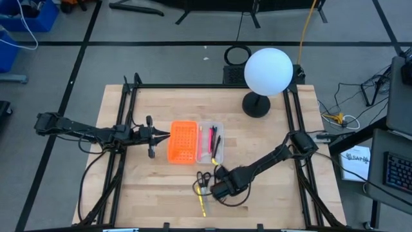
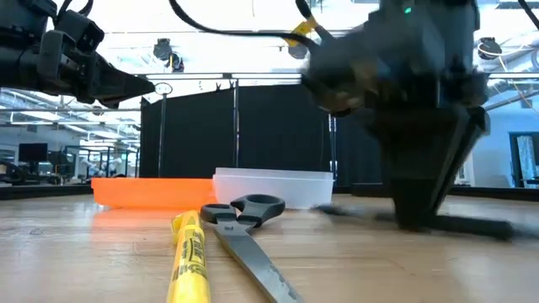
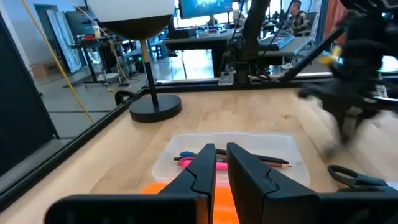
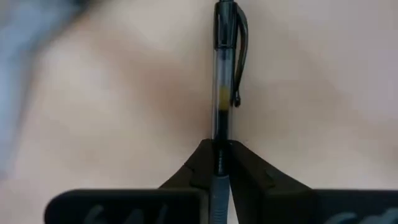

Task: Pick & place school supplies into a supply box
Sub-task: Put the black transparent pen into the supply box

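My right gripper (image 4: 219,152) points down over the table's near middle (image 1: 217,187) and is shut on a clear-barrelled pen with a black clip (image 4: 222,81). The clear supply box (image 1: 219,125) lies just beyond it, with pink, black and blue pens (image 1: 212,140) inside. Black-handled scissors (image 1: 203,179) and a yellow marker (image 1: 203,205) lie flat on the wood beside the right gripper. My left gripper (image 1: 166,135) hovers shut and level at the left edge of the orange perforated piece (image 1: 182,142), holding nothing. My right gripper pinches the pen's barrel (image 4: 220,140) between its two fingers, at a point back from the clip end. The fingers come from above, pointing down, and lie across the pen. The pen sits level in the hold, its clip end sticking out beyond the fingertips.
A lamp with a white globe (image 1: 269,71) and a round black base (image 1: 256,104) stands at the far right of the table. The orange piece lies against the box's left side. Black frame rails (image 1: 125,129) run along both sides. Bare wood shows near left.
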Tool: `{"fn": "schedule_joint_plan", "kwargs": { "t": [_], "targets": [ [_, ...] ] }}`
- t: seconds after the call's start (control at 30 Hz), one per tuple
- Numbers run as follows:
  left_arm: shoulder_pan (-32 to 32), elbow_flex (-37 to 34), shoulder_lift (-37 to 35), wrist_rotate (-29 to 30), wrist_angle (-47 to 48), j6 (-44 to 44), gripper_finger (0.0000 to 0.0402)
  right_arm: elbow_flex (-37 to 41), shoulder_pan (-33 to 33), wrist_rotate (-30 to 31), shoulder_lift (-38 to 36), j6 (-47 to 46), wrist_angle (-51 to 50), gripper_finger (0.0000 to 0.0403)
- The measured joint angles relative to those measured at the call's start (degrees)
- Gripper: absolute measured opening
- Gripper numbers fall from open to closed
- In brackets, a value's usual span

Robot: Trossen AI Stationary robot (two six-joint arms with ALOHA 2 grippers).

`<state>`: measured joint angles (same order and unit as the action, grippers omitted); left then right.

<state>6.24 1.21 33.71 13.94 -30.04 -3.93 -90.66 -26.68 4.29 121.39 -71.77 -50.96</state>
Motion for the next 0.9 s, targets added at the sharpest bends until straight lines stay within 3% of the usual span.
{"fn": "schedule_joint_plan", "kwargs": {
  "t": [0.3, 0.5, 0.73, 0.9],
  "targets": [
    [0.04, 0.00, 0.02, -0.66, 1.24, 0.22, 0.0049, -0.16, 1.34, 11.82, -11.65, -1.77, 4.08, 0.0021],
    [0.04, 0.00, 0.01, -0.90, 1.61, 0.26, 0.0049, -0.32, 8.51, 22.78, -17.19, 2.73, 8.47, 0.0021],
    [0.04, 0.00, 0.02, -0.90, 1.64, 1.29, 0.0049, -0.33, 19.04, 16.52, -16.37, 8.86, 16.47, 0.0025],
    [0.04, 0.00, 0.02, -0.85, 2.86, 1.26, 0.0049, 5.15, 22.54, 10.13, -14.96, 9.11, 27.18, 0.0021]
  ]
}}
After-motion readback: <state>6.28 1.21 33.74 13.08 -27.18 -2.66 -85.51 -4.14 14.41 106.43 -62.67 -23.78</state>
